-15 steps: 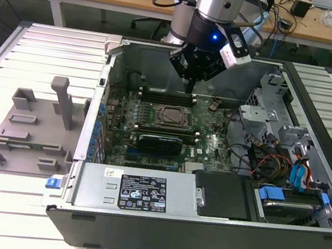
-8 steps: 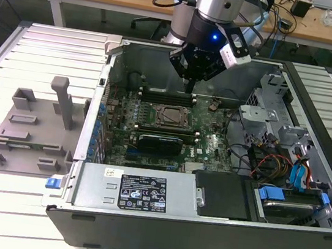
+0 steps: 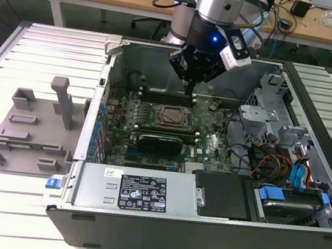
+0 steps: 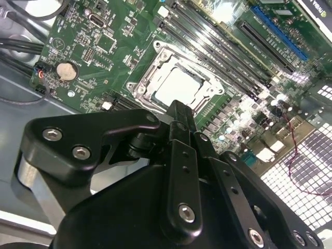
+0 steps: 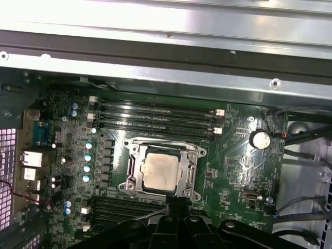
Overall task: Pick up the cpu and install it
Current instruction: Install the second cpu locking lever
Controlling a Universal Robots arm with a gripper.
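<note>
In the socket frame (image 5: 162,171) sits the cpu (image 5: 160,172); fingers (image 4: 179,122) above, shut, holding nothing.

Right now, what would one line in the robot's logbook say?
chip: lying in socket frame on green board | gripper: above chip, holding nothing | grey tray: outside case

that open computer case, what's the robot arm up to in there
A single robot arm hangs over the open grey metal computer case, its black gripper above the green motherboard. The small flat silvery square cpu already lies inside the metal socket frame on the board, seen in both wrist views. The gripper holds nothing visible and sits just beside the socket. A grey plastic tray with upright blocks rests on the slatted table at the exterior view's left.
</note>
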